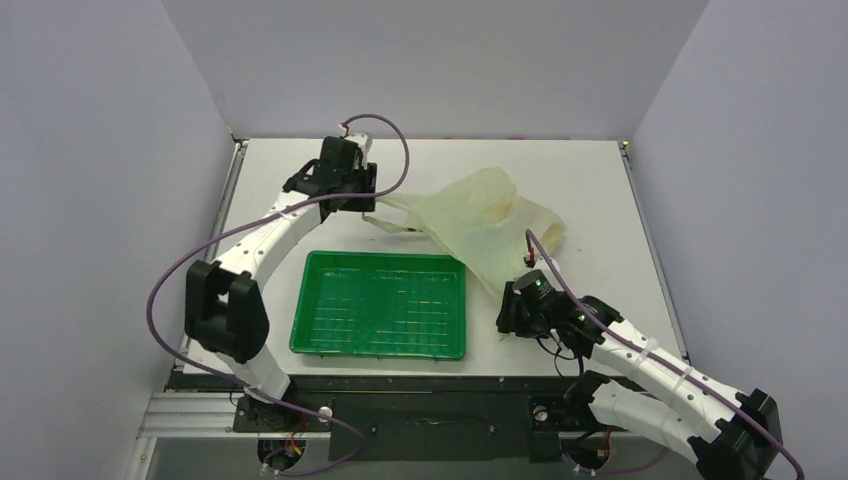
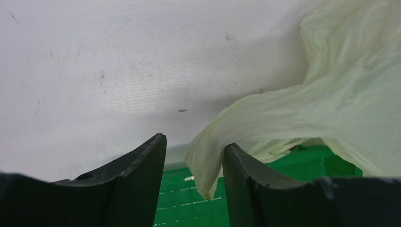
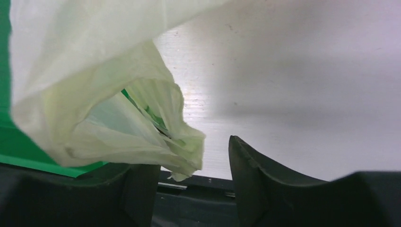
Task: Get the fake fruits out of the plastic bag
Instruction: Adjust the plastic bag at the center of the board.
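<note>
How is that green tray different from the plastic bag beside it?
The green tray is vivid, opaque green; the plastic bag is pale yellowish-green and translucent. The tray is a rigid, flat rectangle with a gridded floor; the bag is soft and crumpled. The tray sits nearer the arms' bases; the bag lies farther back, to the right. Both are greenish.

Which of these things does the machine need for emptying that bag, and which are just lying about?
Belongs to the job:
plastic bag
left fingers and right fingers, both open with a fold of the bag between them
No fruit is visible.

Just lying about:
green tray
</note>
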You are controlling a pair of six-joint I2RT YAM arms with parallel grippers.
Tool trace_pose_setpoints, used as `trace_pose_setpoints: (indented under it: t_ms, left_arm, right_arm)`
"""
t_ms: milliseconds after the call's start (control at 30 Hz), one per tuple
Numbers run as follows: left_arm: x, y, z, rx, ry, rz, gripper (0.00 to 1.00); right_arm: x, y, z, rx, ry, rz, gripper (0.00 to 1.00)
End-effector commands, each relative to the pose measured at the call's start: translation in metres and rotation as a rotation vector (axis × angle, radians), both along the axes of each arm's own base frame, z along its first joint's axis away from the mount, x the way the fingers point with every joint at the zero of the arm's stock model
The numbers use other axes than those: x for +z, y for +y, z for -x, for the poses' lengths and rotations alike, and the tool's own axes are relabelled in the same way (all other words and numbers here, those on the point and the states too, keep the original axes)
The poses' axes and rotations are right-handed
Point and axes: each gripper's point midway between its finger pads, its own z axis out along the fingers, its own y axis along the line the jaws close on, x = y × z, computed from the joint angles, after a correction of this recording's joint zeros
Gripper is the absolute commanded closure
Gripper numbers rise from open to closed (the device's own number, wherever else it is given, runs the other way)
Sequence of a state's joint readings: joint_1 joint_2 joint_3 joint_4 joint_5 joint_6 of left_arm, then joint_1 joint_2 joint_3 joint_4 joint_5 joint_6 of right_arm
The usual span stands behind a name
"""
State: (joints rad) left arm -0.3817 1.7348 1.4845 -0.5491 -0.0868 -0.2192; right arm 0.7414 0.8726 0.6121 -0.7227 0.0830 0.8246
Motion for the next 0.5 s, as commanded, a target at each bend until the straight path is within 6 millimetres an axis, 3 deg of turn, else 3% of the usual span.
trace_pose_setpoints:
  t_ms: [0,167,300,400,433,467]
  left_arm:
    - [0.045,-0.003,0.028,-0.007,-0.065,0.134,0.55]
    - [0.078,-0.007,0.044,-0.060,-0.109,0.228,0.54]
    - [0.086,-0.012,0.052,-0.081,-0.114,0.273,0.54]
    - [0.082,-0.023,0.066,-0.119,-0.086,0.352,0.54]
    - [0.094,-0.028,0.070,-0.124,-0.115,0.408,0.53]
    - [0.091,-0.031,0.084,-0.150,-0.103,0.450,0.53]
  right_arm:
    - [0.031,-0.018,-0.011,-0.033,-0.077,0.094,0.46]
    - [0.077,-0.027,-0.016,-0.018,-0.154,0.158,0.20]
    - [0.123,-0.024,-0.022,0.061,-0.255,0.228,0.18]
    - [0.141,-0.013,-0.031,0.168,-0.311,0.325,0.17]
    - [0.147,-0.002,-0.036,0.205,-0.320,0.354,0.17]
    - [0.152,-0.002,-0.042,0.221,-0.348,0.413,0.16]
